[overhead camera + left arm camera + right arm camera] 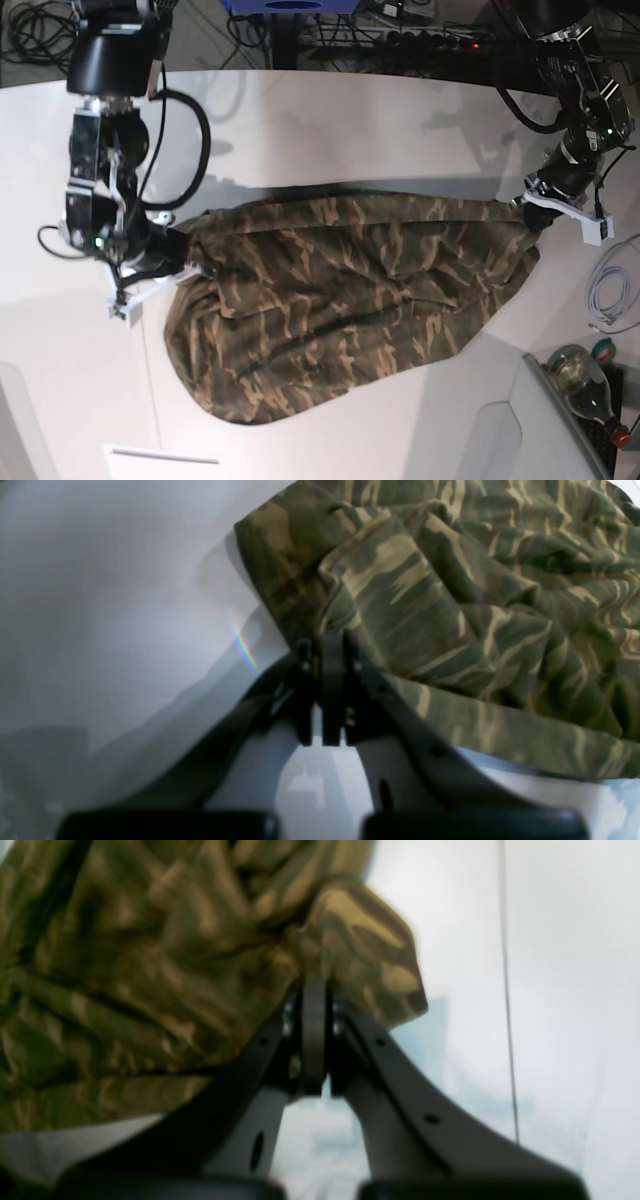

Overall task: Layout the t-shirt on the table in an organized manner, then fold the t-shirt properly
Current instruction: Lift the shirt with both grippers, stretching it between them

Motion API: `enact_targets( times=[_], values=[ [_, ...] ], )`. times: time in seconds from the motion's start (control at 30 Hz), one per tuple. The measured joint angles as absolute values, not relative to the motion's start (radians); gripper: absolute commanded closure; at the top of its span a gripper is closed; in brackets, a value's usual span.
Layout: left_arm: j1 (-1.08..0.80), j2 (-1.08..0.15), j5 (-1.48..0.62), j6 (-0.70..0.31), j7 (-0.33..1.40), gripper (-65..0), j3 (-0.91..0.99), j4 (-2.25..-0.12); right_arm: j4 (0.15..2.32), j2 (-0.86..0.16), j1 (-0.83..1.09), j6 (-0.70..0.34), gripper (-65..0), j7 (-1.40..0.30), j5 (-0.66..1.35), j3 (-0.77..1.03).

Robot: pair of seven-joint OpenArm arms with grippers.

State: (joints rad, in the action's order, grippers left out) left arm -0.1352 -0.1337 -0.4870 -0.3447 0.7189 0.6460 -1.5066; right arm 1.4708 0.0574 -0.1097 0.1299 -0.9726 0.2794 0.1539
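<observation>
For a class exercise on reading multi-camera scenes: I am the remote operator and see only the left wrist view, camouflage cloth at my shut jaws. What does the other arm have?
Observer: The right gripper is also shut on the t-shirt, pinching a bunched edge of it.
Operator: How does the cloth lie between the two arms?
Observer: In the base view it spans from the right gripper to the left gripper, its upper edge drawn fairly straight, the rest sagging in a rounded, wrinkled mass.
Operator: Anything else near the table?
Observer: A glass bottle and a coiled white cable lie beyond the left arm's side.
</observation>
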Motion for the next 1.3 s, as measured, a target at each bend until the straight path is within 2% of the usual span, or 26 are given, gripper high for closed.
enact_targets(
  times=[0.2,0.4,0.57,0.67,0.73,0.83,0.93,1.03,1.1,1.2,1.3],
  values=[
    [-0.143,-0.136,-0.485,-0.344,0.719,0.0,0.654,-1.522,1.637,0.118,-0.086,0.218,0.0,-1.057,0.291,0.144],
    [-0.214,-0.136,-0.501,-0.345,0.715,0.0,0.652,-1.673,1.882,0.113,0.182,0.245,0.0,-1.07,0.277,0.157],
    [-0.253,-0.134,-0.502,-0.348,0.719,0.0,0.656,-1.77,1.961,0.117,0.275,0.253,-0.2,-0.965,0.291,0.155],
    [-0.252,-0.133,-0.502,-0.349,0.719,0.0,0.657,-1.77,1.88,0.118,0.185,0.337,-0.3,-0.956,0.284,0.15],
    [-0.243,-0.133,-0.502,-0.348,0.72,0.0,0.656,-1.754,1.76,0.112,0.023,0.376,-0.3,-0.979,0.283,0.126],
    [-0.193,-0.132,-0.497,-0.345,0.718,0.0,0.658,-1.701,1.464,0.121,-0.233,0.434,-0.6,-0.98,0.302,0.097],
    [-0.145,-0.135,-0.493,-0.345,0.715,0.0,0.657,-1.628,1.129,0.119,-0.409,0.432,-1.2,-0.896,0.294,0.097],
    [-0.133,-0.137,-0.492,-0.345,0.712,0.0,0.657,-1.565,0.871,0.107,-0.516,0.427,-10.2,-0.837,0.285,0.096],
    [-0.134,-0.136,-0.48,-0.345,0.722,0.0,0.657,-1.549,0.844,0.089,-0.533,0.35,-20.0,-0.83,0.287,0.064],
    [-0.142,-0.154,-0.486,-0.345,0.719,0.0,0.656,-1.549,1.009,0.057,-0.477,0.287,-33.3,-0.889,0.292,0.016],
    [-0.146,-0.169,-0.486,-0.345,0.716,0.0,0.659,-1.549,1.377,0.031,-0.27,0.279,-43.5,-0.916,0.281,0.021]
  ],
)
